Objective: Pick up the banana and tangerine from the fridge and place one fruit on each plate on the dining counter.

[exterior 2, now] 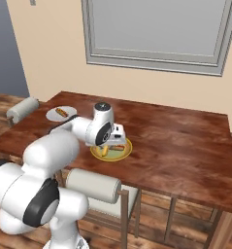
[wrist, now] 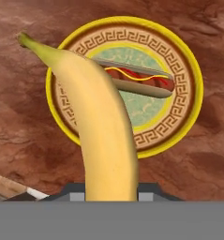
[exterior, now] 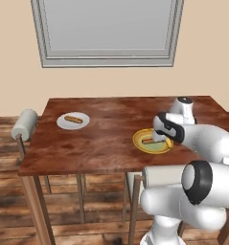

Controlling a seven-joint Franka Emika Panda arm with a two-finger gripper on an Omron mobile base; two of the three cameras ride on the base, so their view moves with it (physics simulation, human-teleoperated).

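Right, I have the gripper [exterior: 160,139] clamped on the banana [wrist: 101,126], hanging over the yellow plate [wrist: 190,108] on the dining counter [exterior: 106,143]. In the hand view the banana's long axis runs away from the fingers, its stem tip aimed past the plate's rim. A hot dog [wrist: 141,80] lies on that plate.

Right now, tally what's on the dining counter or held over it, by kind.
Plates: 2, yellow plate and white plate
Hot dogs: 2, hot dog on the yellow plate and hot dog on the white plate
Bananas: 1, banana in the gripper, over the yellow plate
Total: 5
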